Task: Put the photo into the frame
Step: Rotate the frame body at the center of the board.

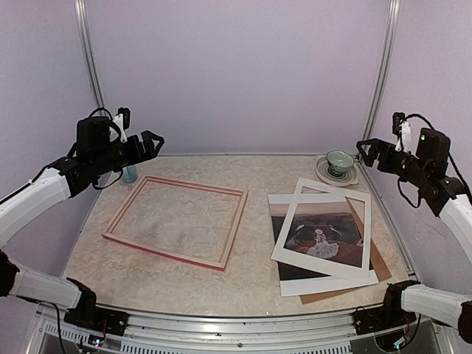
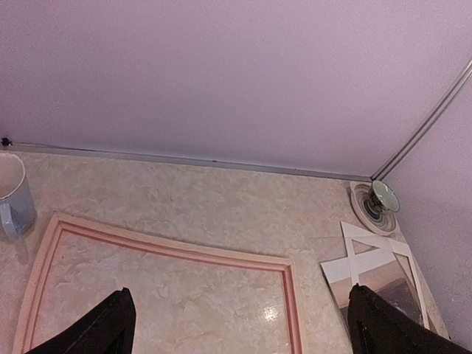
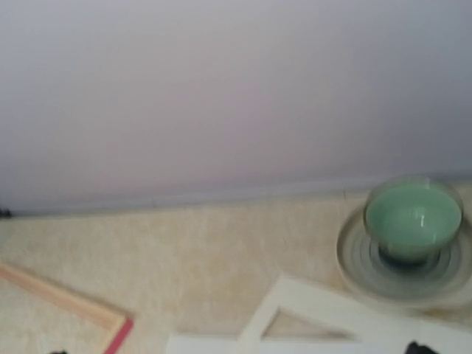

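The frame lies flat on the left half of the table with its pale wood side up and pink edges showing; its rails also show in the left wrist view, and one corner in the right wrist view. The photo lies on the right, dark reddish with a white figure, partly covered by a tilted white mat. My left gripper hangs open high above the frame's far left corner, with nothing between its fingers. My right gripper is open in the air at the far right.
A green cup on a saucer stands at the back right, behind the mat. A pale mug sits at the back left by the frame. A brown backing board lies under the photo.
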`<action>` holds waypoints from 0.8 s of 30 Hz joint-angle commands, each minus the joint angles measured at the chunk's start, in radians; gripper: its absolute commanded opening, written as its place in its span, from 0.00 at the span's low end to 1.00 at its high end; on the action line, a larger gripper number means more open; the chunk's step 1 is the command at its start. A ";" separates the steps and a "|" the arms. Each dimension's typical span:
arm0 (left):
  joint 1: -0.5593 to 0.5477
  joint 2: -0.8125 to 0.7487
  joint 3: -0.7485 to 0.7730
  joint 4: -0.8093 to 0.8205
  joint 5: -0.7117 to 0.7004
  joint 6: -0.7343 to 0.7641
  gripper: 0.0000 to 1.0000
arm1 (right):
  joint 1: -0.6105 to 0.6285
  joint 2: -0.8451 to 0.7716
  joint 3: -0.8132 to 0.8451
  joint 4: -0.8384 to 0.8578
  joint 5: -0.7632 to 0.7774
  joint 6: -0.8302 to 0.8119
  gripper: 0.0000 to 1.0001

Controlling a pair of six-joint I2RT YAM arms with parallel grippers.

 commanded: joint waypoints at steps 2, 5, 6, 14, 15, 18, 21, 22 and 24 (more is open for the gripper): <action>-0.077 0.100 0.080 -0.061 -0.023 0.037 0.99 | 0.004 0.056 -0.007 -0.058 -0.082 0.016 0.99; -0.105 0.137 0.077 -0.062 0.004 0.035 0.99 | 0.021 0.122 -0.017 -0.059 -0.137 0.044 0.99; -0.116 0.142 0.072 -0.059 0.010 0.035 0.99 | 0.037 0.141 -0.019 -0.059 -0.126 0.051 0.99; -0.211 0.216 0.077 -0.070 0.034 0.053 0.99 | 0.236 0.271 0.000 -0.047 0.066 0.044 0.99; -0.227 0.225 0.080 -0.075 0.030 0.051 0.99 | 0.256 0.289 0.005 -0.049 0.084 0.041 0.99; -0.274 0.277 0.104 -0.096 0.003 0.053 0.99 | 0.306 0.335 0.023 -0.052 0.139 0.035 0.99; -0.298 0.352 0.153 -0.133 0.005 0.052 0.99 | 0.332 0.371 0.037 -0.055 0.160 0.029 0.99; -0.304 0.376 0.173 -0.153 0.012 0.055 0.99 | 0.338 0.379 0.040 -0.055 0.167 0.028 0.99; -0.321 0.439 0.222 -0.191 0.017 0.067 0.99 | 0.349 0.390 0.047 -0.063 0.188 0.024 0.99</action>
